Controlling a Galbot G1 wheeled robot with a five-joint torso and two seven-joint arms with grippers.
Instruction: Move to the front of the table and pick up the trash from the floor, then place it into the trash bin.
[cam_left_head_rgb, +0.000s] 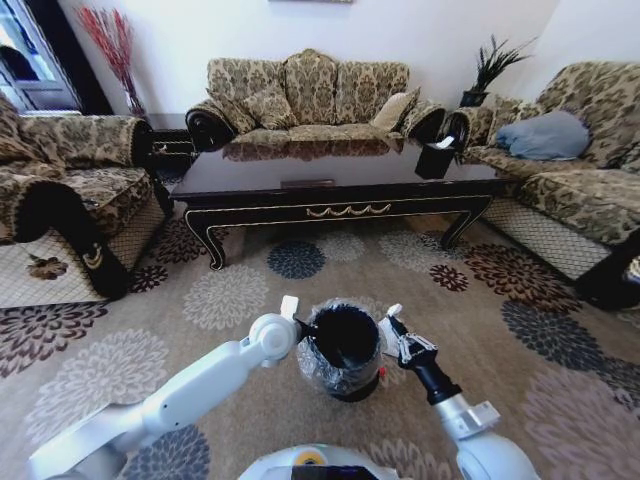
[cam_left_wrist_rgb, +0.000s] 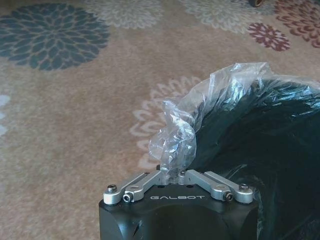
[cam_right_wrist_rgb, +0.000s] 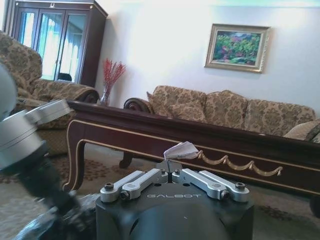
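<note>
The trash bin (cam_left_head_rgb: 342, 350), round and black with a crinkled clear liner, stands on the carpet right in front of me. My left gripper (cam_left_head_rgb: 303, 326) is at its left rim; in the left wrist view it (cam_left_wrist_rgb: 171, 172) is shut on a fold of the liner (cam_left_wrist_rgb: 175, 142) beside the bin's dark opening (cam_left_wrist_rgb: 260, 150). At the bin's right rim my right gripper (cam_left_head_rgb: 392, 322) (cam_right_wrist_rgb: 171, 167) is shut on the trash, a small white paper scrap (cam_right_wrist_rgb: 181, 149). Beyond the bin is the table (cam_left_head_rgb: 330, 185) (cam_right_wrist_rgb: 210, 137), dark wood with gold trim.
Patterned sofas (cam_left_head_rgb: 310, 95) ring the table, with an armchair (cam_left_head_rgb: 70, 190) on the left and a couch with a blue cushion (cam_left_head_rgb: 545, 135) on the right. A black tissue box (cam_left_head_rgb: 436, 158) sits on the table. Flowered carpet (cam_left_head_rgb: 230, 295) lies between bin and table.
</note>
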